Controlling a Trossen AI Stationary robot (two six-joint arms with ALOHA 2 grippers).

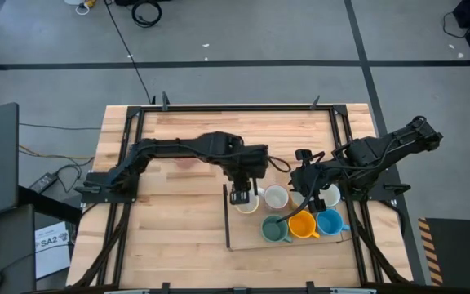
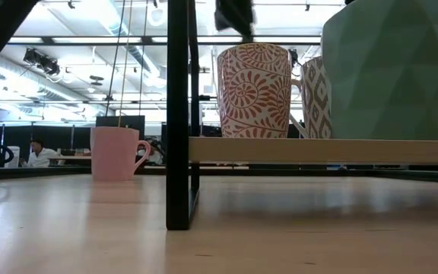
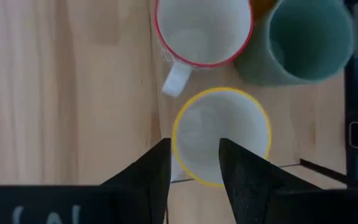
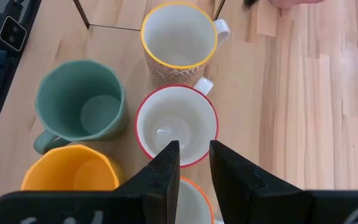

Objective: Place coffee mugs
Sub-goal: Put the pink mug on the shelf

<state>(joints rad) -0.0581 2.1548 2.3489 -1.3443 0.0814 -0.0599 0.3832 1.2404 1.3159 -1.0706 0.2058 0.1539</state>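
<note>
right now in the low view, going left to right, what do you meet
pink mug → black shelf post → red swirl-patterned mug → grey patterned mug → big pale green mug

This is a robotics lab inside a large open-plan office or workshop hall. A pale wooden-slat worktable point(image 1: 186, 237) in a black metal frame stands on a grey floor marked with dark tape lines point(image 1: 219, 64), with loose black cables point(image 1: 145, 11) beyond the table. Behind the table hang rows of ceiling strip lights point(image 2: 67, 38), and a seated person point(image 2: 38, 154) works at a distant desk.
</note>
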